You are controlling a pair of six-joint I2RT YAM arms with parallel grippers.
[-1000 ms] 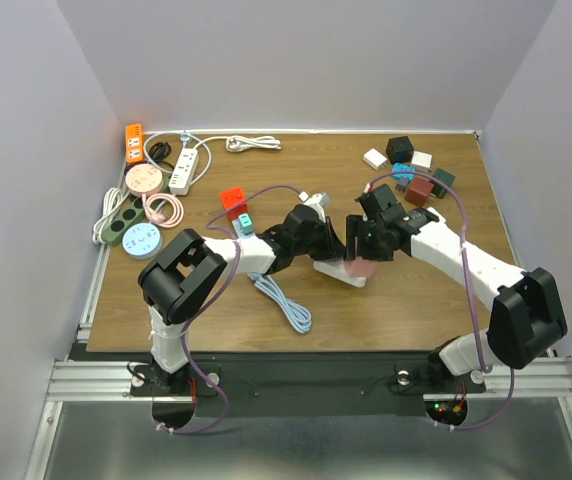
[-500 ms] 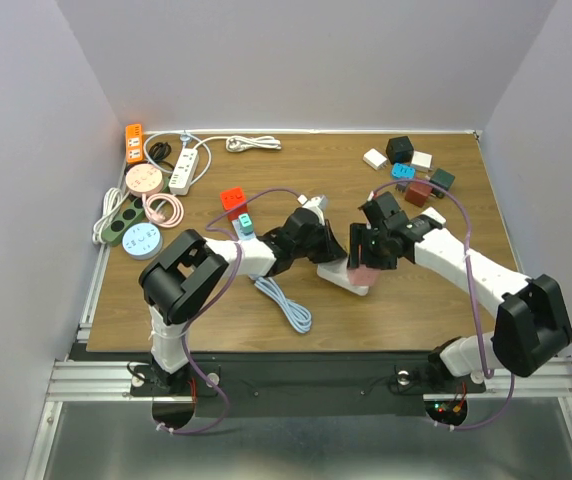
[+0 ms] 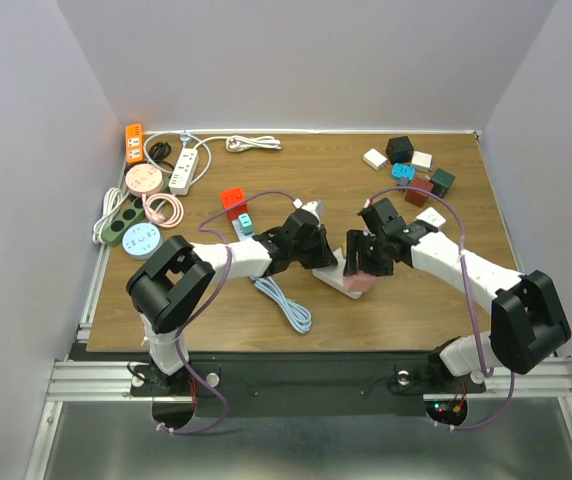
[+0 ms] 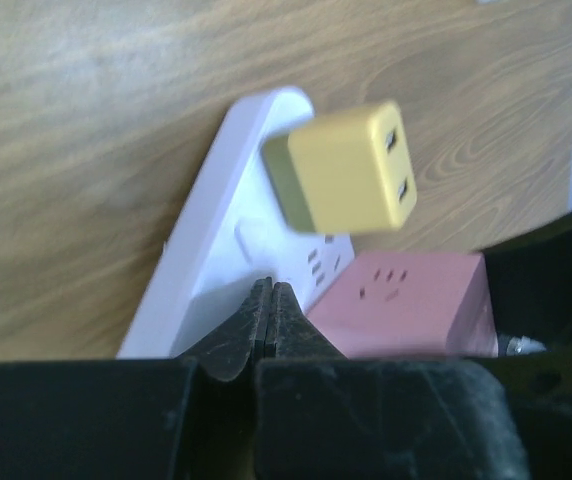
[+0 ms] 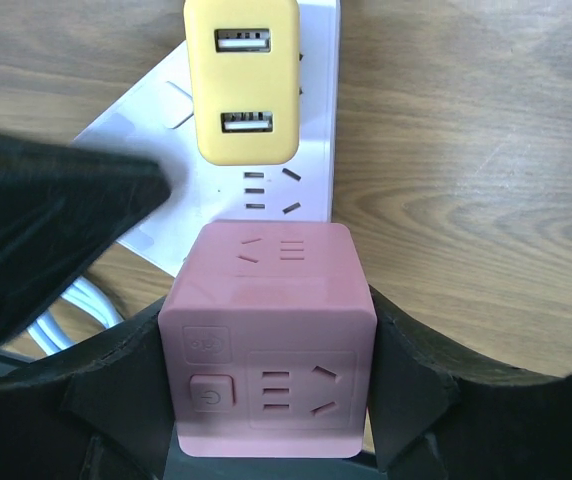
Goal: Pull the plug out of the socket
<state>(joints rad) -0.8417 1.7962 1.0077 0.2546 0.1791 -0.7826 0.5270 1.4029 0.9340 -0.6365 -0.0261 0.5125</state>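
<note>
Right tool (image 5: 266, 405) shifted, clamping pink plug (image 5: 268, 320).

A robotics lab test cell: plain pale walls (image 3: 296, 60) box in a wooden table (image 3: 296, 180), aluminium rails (image 3: 306, 380) along its near edge, power strips (image 3: 184, 170) far left, adapter cubes (image 3: 418, 178) far right.

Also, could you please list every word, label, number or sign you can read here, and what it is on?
No words, brands or numbers are readable.
Power sign, a circle with a stroke: on the button of the pink cube adapter.
Faint mark on the square above that button: too blurred to read.
Print on the blue disc and the pink disc at far left: too small to read.
</note>
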